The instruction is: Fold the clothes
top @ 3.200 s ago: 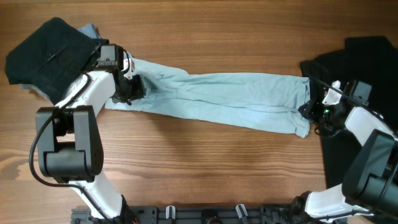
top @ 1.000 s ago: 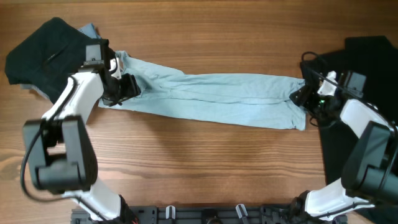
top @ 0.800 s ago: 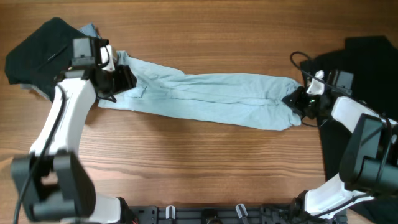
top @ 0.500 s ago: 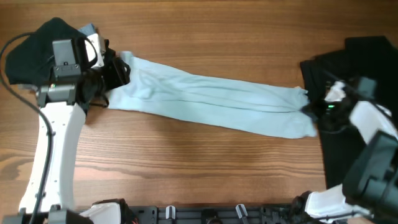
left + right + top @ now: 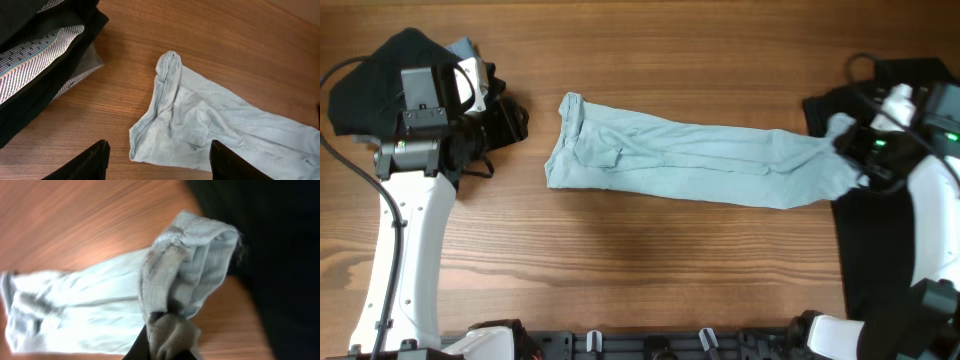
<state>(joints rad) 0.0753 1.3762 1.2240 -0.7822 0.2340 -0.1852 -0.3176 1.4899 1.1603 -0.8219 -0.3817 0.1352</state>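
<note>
The pale blue T-shirt (image 5: pixel 690 165) lies as a long narrow band across the middle of the table. Its left end (image 5: pixel 175 120) lies loose and crumpled on the wood. My left gripper (image 5: pixel 157 162) is open and empty, raised just left of that end, also seen overhead (image 5: pixel 510 120). My right gripper (image 5: pixel 167 347) is shut on the shirt's right end (image 5: pixel 192 280) and holds it lifted at the edge of the black T-shirt (image 5: pixel 900 180); it shows overhead too (image 5: pixel 855 150). Bundled black and grey garments (image 5: pixel 390 75) sit at the far left (image 5: pixel 35 55).
The black T-shirt covers the right side of the table down to the front edge. The wooden table (image 5: pixel 640 260) shows bare in front of and behind the blue shirt. The bundle sits close behind my left arm (image 5: pixel 400 230).
My left gripper let go of the shirt's left end and opened. My right gripper pulled the shirt to the right, so its left end now lies well clear of the left gripper.
</note>
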